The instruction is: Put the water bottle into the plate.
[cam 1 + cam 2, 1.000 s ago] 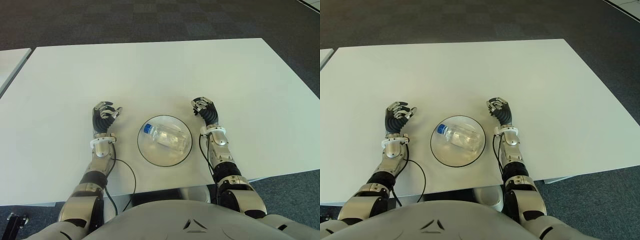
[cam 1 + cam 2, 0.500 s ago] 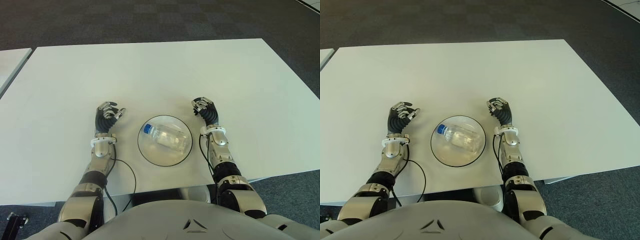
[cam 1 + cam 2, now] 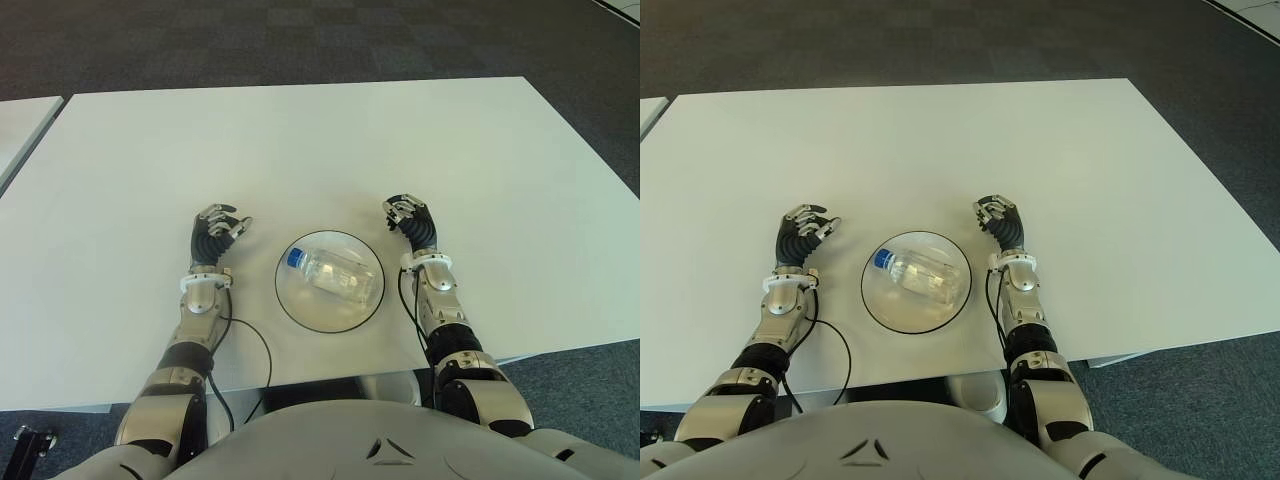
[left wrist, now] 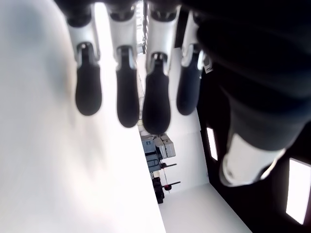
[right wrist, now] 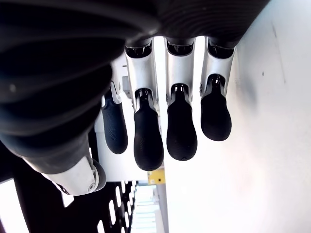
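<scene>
A clear water bottle [image 3: 331, 275] with a blue cap [image 3: 294, 257] lies on its side inside a round glass plate [image 3: 300, 309], cap toward the robot's left, near the front edge of a white table [image 3: 300, 140]. The left hand [image 3: 213, 235] shows just left of the plate, apart from it, fingers [image 4: 129, 97] loosely curved and holding nothing. The right hand [image 3: 410, 222] shows just right of the plate, also clear of it, fingers [image 5: 181, 126] relaxed and empty. A black cable [image 3: 258, 345] loops across the table beside the left forearm.
</scene>
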Tool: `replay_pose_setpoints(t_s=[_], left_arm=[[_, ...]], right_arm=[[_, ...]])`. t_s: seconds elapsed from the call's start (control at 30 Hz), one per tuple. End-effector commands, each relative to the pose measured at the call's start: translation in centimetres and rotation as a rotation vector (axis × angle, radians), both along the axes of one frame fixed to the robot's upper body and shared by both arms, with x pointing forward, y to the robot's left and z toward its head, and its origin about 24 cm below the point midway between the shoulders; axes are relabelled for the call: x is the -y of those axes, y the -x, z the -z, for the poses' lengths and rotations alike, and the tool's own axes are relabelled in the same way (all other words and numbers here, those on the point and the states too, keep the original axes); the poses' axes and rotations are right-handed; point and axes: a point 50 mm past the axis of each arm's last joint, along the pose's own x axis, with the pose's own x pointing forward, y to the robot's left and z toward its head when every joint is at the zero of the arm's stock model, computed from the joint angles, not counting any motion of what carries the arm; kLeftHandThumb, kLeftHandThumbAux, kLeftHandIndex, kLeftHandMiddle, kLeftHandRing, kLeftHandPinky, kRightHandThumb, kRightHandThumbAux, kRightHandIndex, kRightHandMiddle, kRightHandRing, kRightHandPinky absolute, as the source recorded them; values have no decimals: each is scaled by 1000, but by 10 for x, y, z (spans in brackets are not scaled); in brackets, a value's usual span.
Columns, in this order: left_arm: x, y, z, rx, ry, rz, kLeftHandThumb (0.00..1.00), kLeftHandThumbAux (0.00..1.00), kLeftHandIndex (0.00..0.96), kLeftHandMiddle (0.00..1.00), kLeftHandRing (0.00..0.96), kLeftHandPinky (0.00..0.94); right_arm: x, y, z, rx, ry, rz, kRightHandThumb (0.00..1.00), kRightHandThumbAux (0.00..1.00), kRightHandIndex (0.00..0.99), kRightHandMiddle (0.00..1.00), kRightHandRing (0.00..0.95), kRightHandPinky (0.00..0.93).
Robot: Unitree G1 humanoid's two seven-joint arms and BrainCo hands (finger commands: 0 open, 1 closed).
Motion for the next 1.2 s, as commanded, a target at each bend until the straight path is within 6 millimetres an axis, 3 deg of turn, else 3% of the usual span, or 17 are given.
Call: replay_pose_setpoints(t_s=[0.03, 1.2], left_arm=[[-1, 11, 14, -79, 14, 3, 706, 717, 432, 657, 653, 634], [0, 11, 9, -64, -15, 13, 706, 716, 433, 664, 661, 653]], right_arm=[[1, 6, 11, -59, -5, 10, 707, 729, 438, 694, 682, 686], [0, 7, 11, -55, -18, 14, 707, 728, 438, 704, 691, 694]])
